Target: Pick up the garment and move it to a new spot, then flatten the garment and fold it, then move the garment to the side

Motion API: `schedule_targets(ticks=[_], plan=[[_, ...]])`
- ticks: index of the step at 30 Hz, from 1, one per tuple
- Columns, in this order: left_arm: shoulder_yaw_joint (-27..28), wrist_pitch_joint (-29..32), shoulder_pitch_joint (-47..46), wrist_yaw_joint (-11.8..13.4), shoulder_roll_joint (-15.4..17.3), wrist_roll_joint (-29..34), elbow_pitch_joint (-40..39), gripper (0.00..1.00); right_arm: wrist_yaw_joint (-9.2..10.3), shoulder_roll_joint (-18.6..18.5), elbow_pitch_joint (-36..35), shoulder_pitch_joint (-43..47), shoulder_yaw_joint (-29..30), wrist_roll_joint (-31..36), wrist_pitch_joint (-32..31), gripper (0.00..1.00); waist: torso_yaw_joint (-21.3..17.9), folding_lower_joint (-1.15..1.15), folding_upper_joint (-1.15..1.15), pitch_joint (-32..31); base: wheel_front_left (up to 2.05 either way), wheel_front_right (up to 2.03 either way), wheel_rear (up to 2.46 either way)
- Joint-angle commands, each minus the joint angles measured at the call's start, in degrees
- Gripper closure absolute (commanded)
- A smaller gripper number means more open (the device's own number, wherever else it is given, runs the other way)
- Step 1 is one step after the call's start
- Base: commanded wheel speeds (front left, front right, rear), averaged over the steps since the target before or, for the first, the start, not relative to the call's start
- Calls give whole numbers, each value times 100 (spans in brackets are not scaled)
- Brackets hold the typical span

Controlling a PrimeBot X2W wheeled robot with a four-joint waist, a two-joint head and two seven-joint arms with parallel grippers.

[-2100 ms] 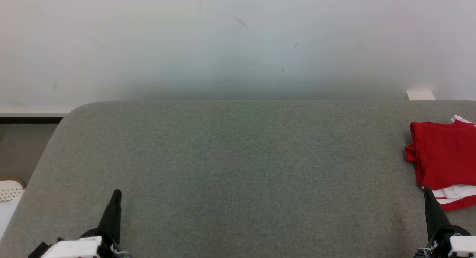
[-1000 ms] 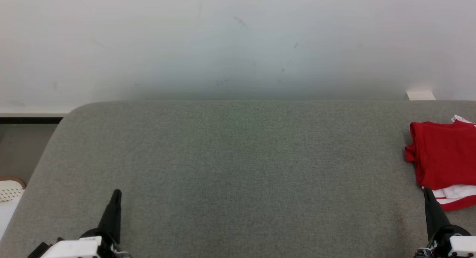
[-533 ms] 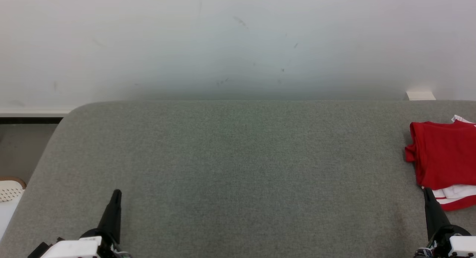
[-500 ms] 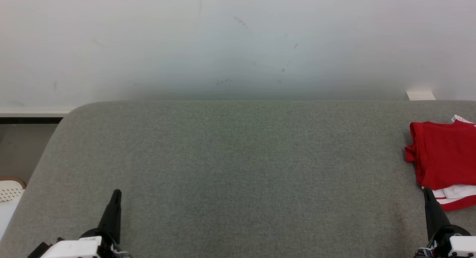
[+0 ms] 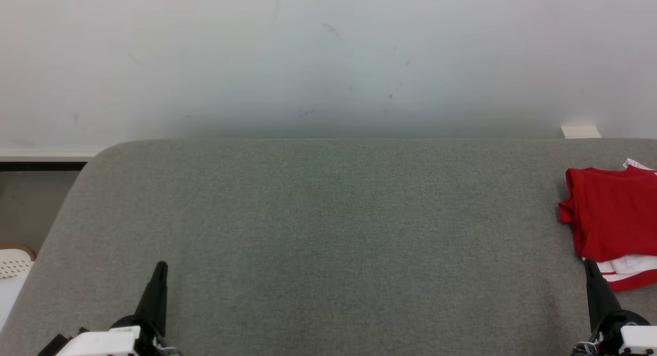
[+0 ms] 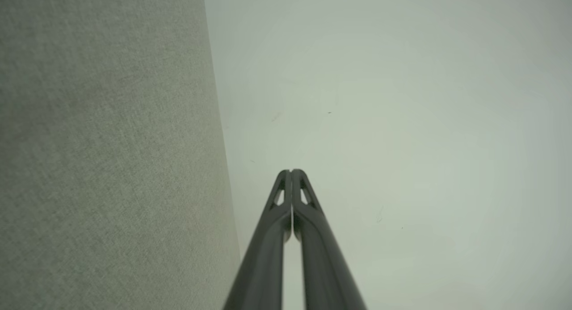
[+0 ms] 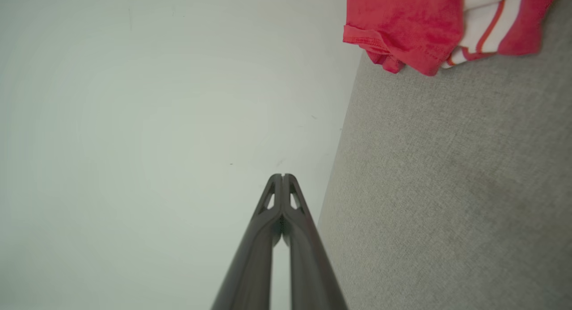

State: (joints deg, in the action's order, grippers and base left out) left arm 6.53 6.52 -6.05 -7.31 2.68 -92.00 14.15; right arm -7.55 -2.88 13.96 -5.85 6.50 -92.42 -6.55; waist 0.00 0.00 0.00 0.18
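Note:
A red garment [image 5: 611, 217] with white striped trim lies folded at the far right of the grey padded table [image 5: 328, 233], partly cut off by the head view's edge. In the right wrist view the garment [image 7: 411, 24] sits at the top. My right gripper [image 5: 589, 263] rests at the lower right, shut and empty, its tip just below the garment's near edge. The left gripper [image 5: 161, 266] is at the lower left, far from the garment, shut with nothing in it. Both wrist views show the fingertips pressed together, left gripper [image 6: 291, 171] and right gripper [image 7: 282, 176].
A pale wall [image 5: 328, 58] rises behind the table's far edge. A small white block [image 5: 580, 132] sits at the far right behind the table. Left of the table's rounded corner are floor and a white perforated basket [image 5: 13, 263].

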Motion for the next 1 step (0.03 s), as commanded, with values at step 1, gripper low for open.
schedule_targets(ticks=[1], plan=[[11, 23, -38, -35, 38, -78, -16, 100, 12, 1, 13, -70, 25, 6, -19, 100, 0, 0, 0, 0, 0, 0, 0]])
